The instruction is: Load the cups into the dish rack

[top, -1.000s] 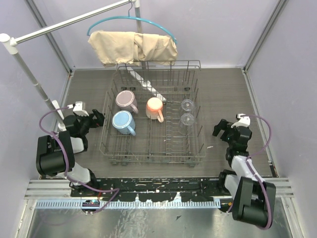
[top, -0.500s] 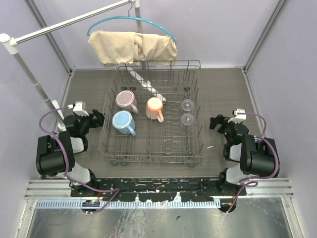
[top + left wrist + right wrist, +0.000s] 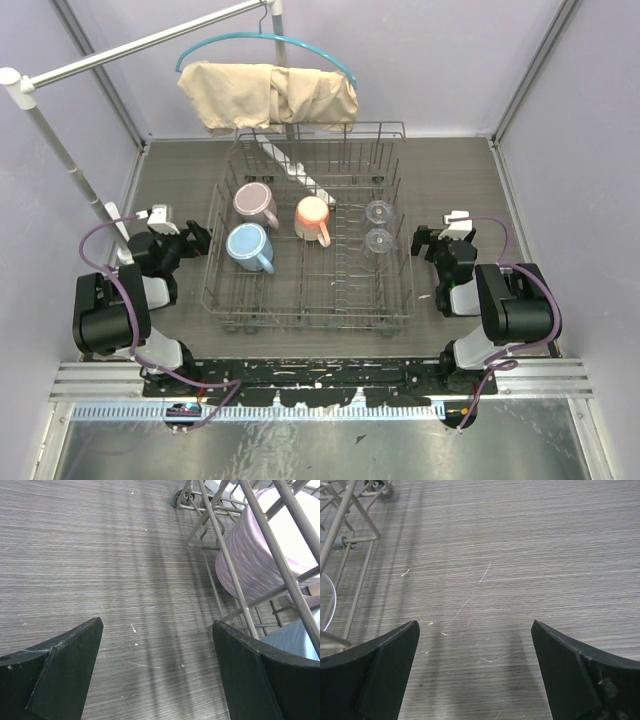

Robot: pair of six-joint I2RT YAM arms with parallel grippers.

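The grey wire dish rack [image 3: 400, 300] stands mid-table. Inside it are the mauve-pink mug [image 3: 255, 203], the peach-orange mug [image 3: 313, 217], the light blue mug [image 3: 248, 246] and two clear glass tumblers [image 3: 379, 211] [image 3: 378, 241] on the right side. My left gripper [image 3: 200, 236] is open and empty, low by the rack's left wall; the left wrist view shows the mauve-pink mug [image 3: 255, 565] behind the rack wires [image 3: 227, 560]. My right gripper [image 3: 421, 243] is open and empty, just right of the rack's right wall [image 3: 350, 540].
A beige cloth [image 3: 268, 96] hangs on a teal hanger [image 3: 300, 45] from a metal rail [image 3: 140, 45] behind the rack. Pale lavender walls enclose the table on three sides. A rack wheel [image 3: 178, 498] shows in the left wrist view.
My right gripper has moved left, from near the right wall toward the rack's right side. The left arm and the cups have not moved.
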